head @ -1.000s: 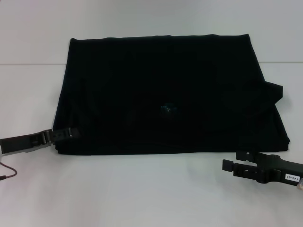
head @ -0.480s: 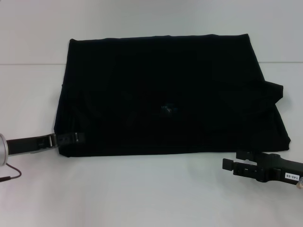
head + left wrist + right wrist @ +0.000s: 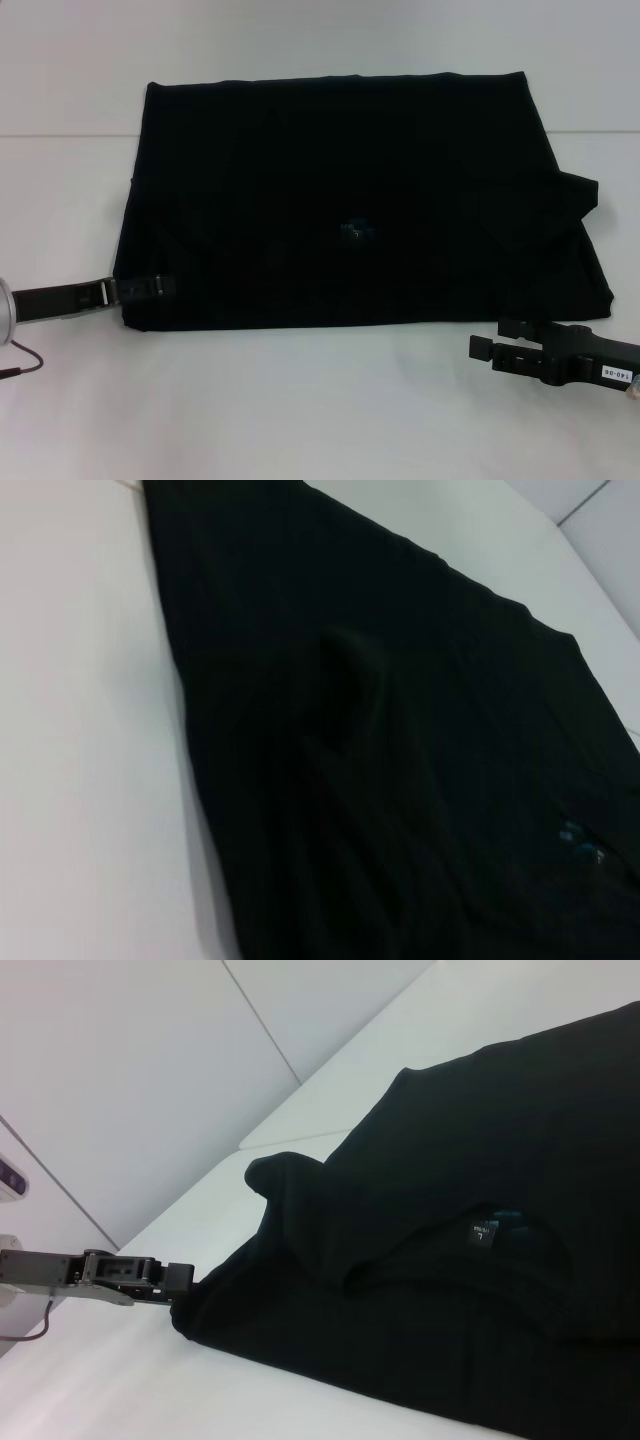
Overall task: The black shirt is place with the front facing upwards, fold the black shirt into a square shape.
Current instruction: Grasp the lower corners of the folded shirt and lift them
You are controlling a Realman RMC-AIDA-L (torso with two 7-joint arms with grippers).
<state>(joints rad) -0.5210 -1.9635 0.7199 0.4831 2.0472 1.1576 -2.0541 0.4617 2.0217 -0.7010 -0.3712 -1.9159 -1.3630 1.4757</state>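
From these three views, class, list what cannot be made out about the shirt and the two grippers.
- Shirt: a small teal mark shows on the folded black cloth, but it is too small and dark to read.
- Neck label: print too small to read.
- Left gripper: in the head view its fingers merge with the shirt's near-left corner; grip unclear.
- Right gripper: its arm is cut off by the head view's edge.

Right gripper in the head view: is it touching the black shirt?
No, the right gripper rests on the white table just off the near right corner of the black shirt, though no bare table shows between them.
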